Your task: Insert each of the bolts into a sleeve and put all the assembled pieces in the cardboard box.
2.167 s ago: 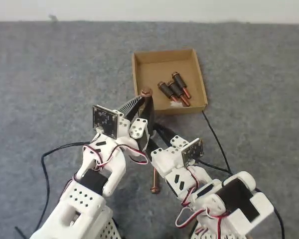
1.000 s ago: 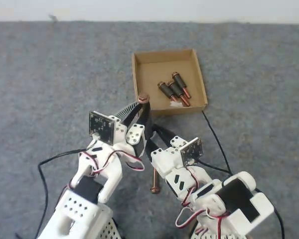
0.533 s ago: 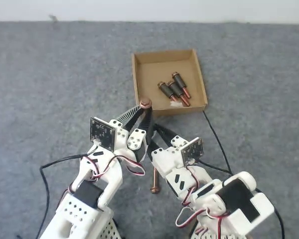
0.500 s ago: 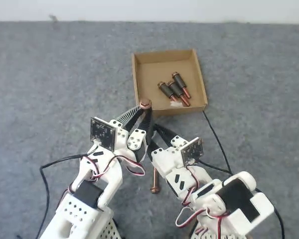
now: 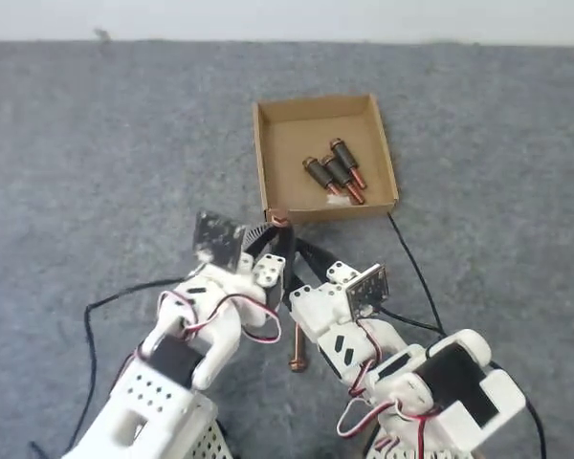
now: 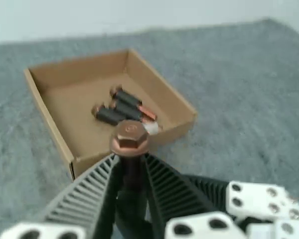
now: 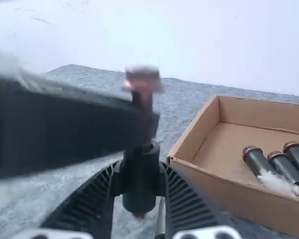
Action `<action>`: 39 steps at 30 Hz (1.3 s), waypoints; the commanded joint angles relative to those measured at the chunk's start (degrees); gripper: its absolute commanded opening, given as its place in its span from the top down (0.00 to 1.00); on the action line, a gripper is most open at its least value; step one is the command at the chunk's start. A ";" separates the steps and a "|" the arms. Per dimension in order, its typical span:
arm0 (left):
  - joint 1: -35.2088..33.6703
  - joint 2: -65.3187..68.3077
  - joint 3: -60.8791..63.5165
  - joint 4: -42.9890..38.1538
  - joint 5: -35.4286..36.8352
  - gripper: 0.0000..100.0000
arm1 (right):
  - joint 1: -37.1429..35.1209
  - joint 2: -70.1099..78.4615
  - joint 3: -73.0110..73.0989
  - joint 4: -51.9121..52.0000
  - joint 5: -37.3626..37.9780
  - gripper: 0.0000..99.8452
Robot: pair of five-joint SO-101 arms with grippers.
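My left hand (image 6: 131, 164) clamps a copper bolt (image 6: 130, 139) by the shank, head up, just off the near left corner of the cardboard box (image 5: 260, 143). The right wrist view supplies what the overhead view hides: my right hand (image 7: 139, 174) is closed around a black sleeve (image 7: 139, 191), held upright, with the bolt's shank meeting its top. How far the shank sits inside I cannot tell, as my left hand crosses that view as a blur. Three assembled pieces (image 5: 333, 175) lie in the box. A loose bolt (image 5: 298, 346) lies on the grey worktop (image 5: 96, 143) between my arms. Since half a second ago my left hand has come down, bringing the bolt head lower and closer to my right hand.
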 commanded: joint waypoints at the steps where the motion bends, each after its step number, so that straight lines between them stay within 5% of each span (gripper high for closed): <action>1: -0.26 9.85 -5.41 -2.99 0.26 0.99 | 1.80 -0.84 1.23 -0.31 -0.18 0.99; 17: -0.26 7.74 -0.75 -2.90 0.26 0.98 | 2.68 -0.84 0.79 -0.48 -0.18 0.99; 26: -0.62 4.75 3.30 -2.46 0.44 0.83 | 2.68 -0.84 0.79 -0.13 -0.18 0.99; 39: -0.62 -14.33 3.03 15.47 0.44 0.85 | 2.77 -0.84 0.70 -0.04 -0.18 0.99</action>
